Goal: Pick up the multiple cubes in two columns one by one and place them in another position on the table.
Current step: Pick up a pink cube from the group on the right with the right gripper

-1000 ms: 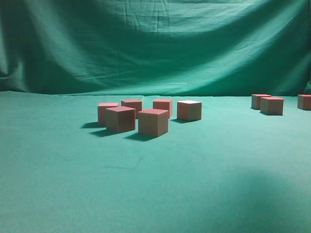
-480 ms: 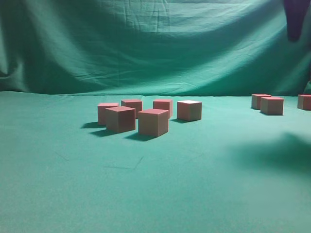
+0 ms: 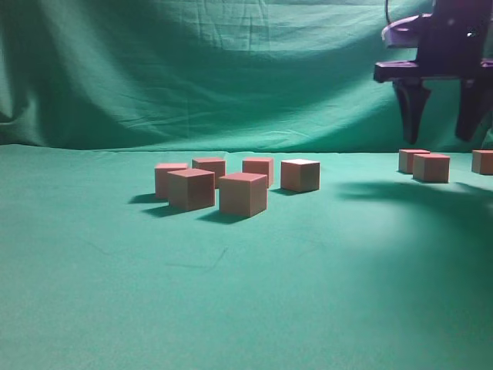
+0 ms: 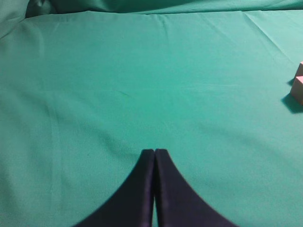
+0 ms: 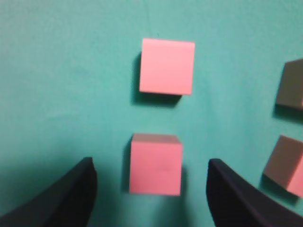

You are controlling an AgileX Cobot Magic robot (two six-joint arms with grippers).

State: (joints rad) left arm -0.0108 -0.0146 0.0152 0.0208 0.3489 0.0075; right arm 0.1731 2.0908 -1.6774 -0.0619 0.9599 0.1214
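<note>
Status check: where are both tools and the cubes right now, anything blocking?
Right tool open, empty, above right-side cubes. Left tool shut, empty, over bare table. Six cubes grouped mid-table. Nothing blocking.

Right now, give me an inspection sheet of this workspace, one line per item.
Surface: table under green cloth, slightly wrinkled.
Job's things: six cubes grouped mid-table; three more cubes at far right.
Clutter: nothing seen.
Grippers: right gripper open, empty, above the far-right cubes, one cube between its fingers in its wrist view; left gripper shut, empty, over bare cloth.
Cables: thin one by the right arm.
Surroundings: draped green backdrop.
</note>
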